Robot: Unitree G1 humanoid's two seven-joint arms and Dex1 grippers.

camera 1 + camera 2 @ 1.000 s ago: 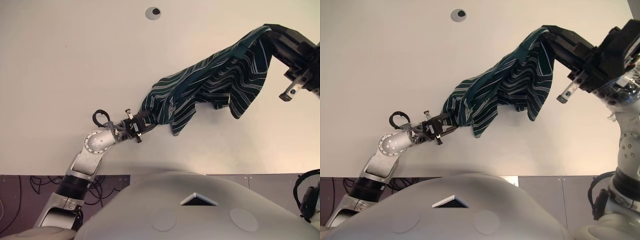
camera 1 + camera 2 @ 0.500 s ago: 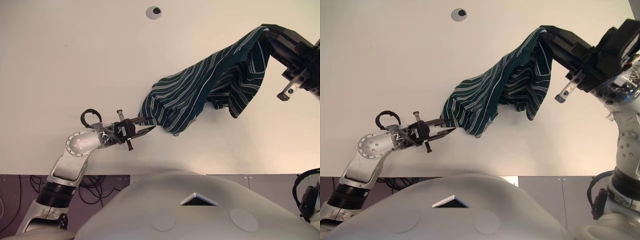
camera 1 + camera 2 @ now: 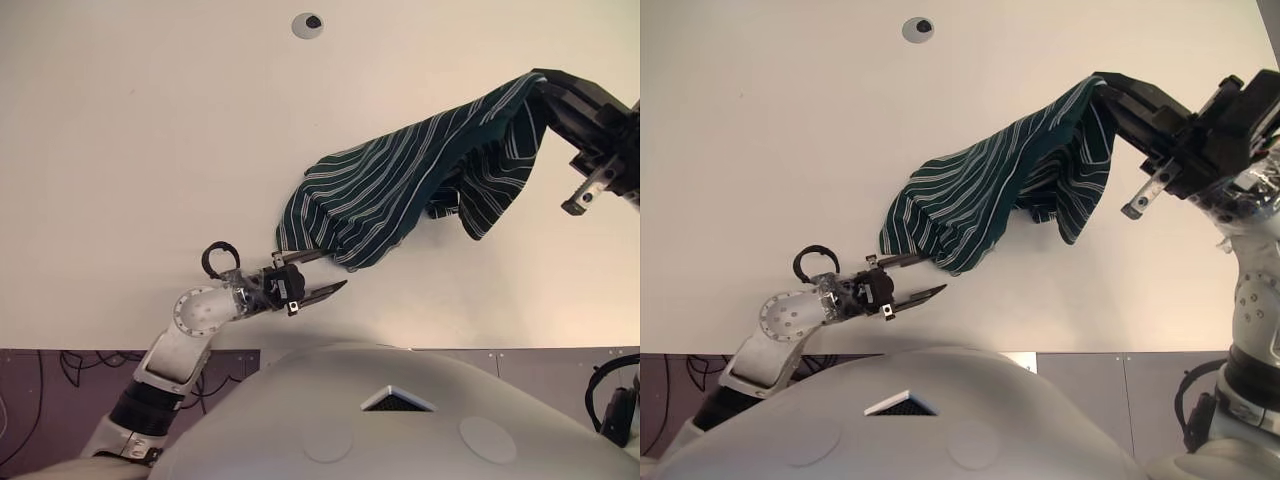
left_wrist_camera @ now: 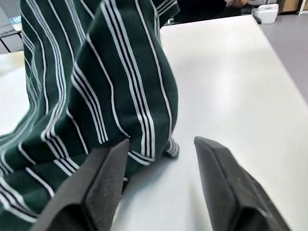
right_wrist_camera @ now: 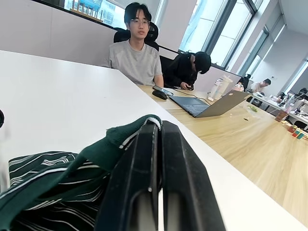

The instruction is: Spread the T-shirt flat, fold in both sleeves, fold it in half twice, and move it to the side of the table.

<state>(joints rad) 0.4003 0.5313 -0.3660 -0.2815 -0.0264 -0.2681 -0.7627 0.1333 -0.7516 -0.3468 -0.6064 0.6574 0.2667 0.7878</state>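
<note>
The dark green T-shirt (image 3: 400, 190) with white stripes hangs bunched in a slant across the white table (image 3: 120, 150). Its upper end is lifted at the right, where my right gripper (image 3: 545, 88) is shut on a hem (image 5: 139, 126). The lower end (image 3: 940, 225) rests on the table. My left gripper (image 3: 328, 272) stands open just in front of that lower end, near the table's front edge, holding nothing. In the left wrist view its fingers (image 4: 103, 185) flank the shirt's lowest fold (image 4: 120, 96), one finger touching the cloth.
A small round cable hole (image 3: 307, 25) sits at the far middle of the table. The table's front edge (image 3: 100, 348) runs just behind the left arm, with cables (image 3: 70, 365) below it. A wooden desk with a laptop (image 5: 207, 103) stands beyond the right side.
My left gripper has let go of the shirt's lower end, drawn back to the left, then come in again, open and nearer the front edge. The right gripper keeps its hold.
</note>
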